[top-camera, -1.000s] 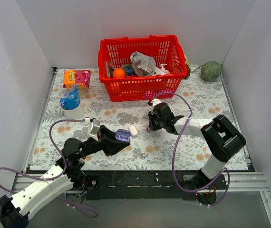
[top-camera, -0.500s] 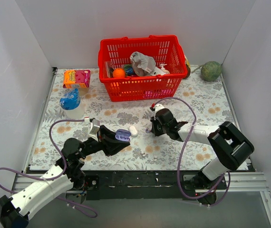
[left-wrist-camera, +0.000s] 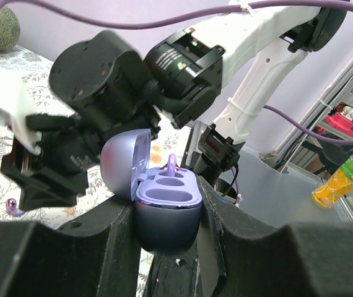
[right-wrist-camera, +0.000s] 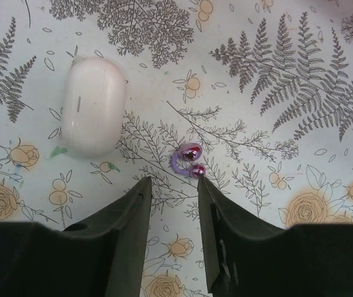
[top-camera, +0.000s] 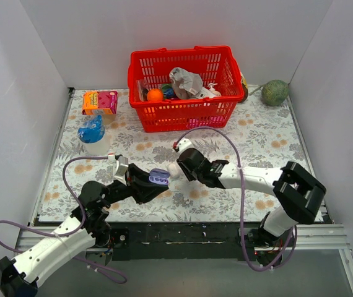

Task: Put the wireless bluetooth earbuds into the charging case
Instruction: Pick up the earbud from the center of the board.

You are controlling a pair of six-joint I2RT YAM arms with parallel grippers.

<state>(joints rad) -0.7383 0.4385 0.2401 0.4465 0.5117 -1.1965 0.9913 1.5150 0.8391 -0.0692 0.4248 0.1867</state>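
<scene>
Three plain white panels box in the table: a back wall (top-camera: 90, 37), a left wall (top-camera: 9, 105) and a right wall (top-camera: 344, 86). The tabletop is covered by a pale floral mat (top-camera: 269, 133) printed with grey fern leaves and small orange roses. A black strip (top-camera: 183, 236) runs along its near edge, with a silver metal rail (top-camera: 328, 236) beside it. Light is soft and even.

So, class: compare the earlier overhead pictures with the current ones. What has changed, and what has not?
The right gripper swung left across the mat toward the left gripper. It now hangs open over a purple earbud beside the white case, not gripping it. The left gripper stayed shut on the open purple case, and the red basket did not move.
</scene>
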